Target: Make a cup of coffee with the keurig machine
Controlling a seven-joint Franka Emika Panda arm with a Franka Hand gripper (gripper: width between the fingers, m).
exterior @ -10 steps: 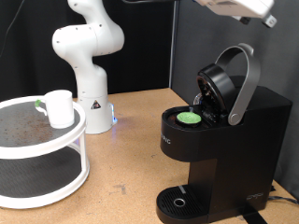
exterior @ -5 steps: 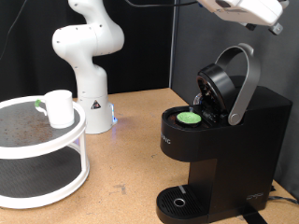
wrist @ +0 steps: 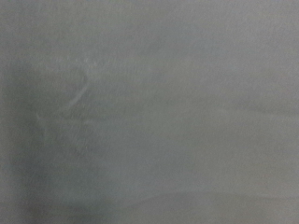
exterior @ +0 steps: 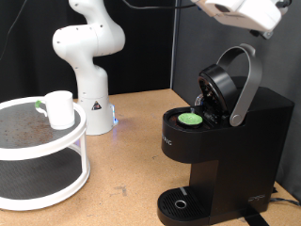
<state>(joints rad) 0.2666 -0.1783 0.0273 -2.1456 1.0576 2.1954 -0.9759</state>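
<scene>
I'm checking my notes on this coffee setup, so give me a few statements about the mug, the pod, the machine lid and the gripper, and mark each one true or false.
1. The keurig machine has its lid raised. True.
2. A green-topped pod sits in the brew chamber. True.
3. The cup stands on the machine's drip base. False: it stands on the top tier of the white round shelf, at the exterior view's left.
4. The gripper holds the cup. False: the arm's end is at the exterior view's top right, above the machine and far from the cup; only the tips of its fingers show.
5. The wrist view shows the pod clearly. False: it is a grey blur.
</scene>
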